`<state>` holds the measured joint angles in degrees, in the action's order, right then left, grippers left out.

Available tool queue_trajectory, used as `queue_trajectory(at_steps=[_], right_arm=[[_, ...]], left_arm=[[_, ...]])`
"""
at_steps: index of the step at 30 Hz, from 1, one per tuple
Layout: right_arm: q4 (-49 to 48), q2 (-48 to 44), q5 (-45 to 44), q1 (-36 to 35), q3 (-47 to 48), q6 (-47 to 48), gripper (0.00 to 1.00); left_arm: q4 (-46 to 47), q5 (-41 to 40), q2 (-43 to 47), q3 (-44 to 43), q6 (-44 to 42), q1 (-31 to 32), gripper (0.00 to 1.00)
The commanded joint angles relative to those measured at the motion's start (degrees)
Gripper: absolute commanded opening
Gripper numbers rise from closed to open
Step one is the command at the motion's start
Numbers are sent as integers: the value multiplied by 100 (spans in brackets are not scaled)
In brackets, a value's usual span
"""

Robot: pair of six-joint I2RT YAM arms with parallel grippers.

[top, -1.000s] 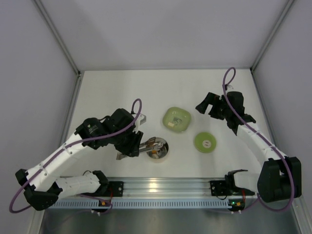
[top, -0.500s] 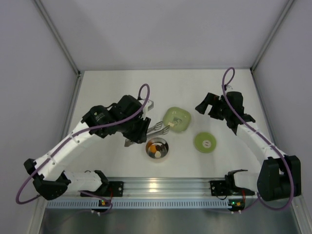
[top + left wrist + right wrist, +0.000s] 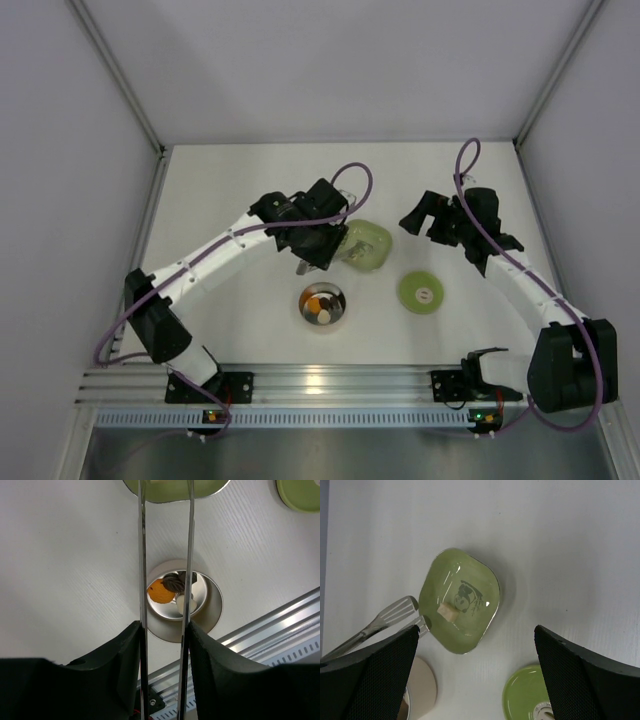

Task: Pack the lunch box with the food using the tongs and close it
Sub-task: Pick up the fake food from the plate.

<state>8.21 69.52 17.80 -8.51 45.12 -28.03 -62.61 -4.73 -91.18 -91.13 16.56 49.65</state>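
At the table's centre, we find the left gripper [image 3: 163, 629] clamped on the tongs [image 3: 142, 555], whose two slim arms stand slightly apart. The tong tips sit at the left rim of the pale green dish [image 3: 480, 587], which holds one whitish piece [image 3: 447, 611]. Nearer the arm bases, the open steel lunch box [image 3: 215, 607] contains an orange piece [image 3: 160, 591], dark pieces [image 3: 175, 582] and a whitish one [image 3: 184, 602]. Its green lid [image 3: 421, 292] lies flat to the right, apart from it. The right gripper [image 3: 476, 628] hovers with jaws wide apart, holding nothing.
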Motion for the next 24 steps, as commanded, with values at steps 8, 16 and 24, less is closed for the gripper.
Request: queue_trajectory(at_steps=[8,16,24], right_arm=[[-170,-175,83,-107,84,140,96],[-188,-175,74,-107,76,140,96],[-197,-184,65,-107,58,131,96]], left_arm=[[618,-344,-664,-414,-214,19,45],[618,-379,-814,-309,-241,19,46],[697,-116,-858,-107,-311,19,47]])
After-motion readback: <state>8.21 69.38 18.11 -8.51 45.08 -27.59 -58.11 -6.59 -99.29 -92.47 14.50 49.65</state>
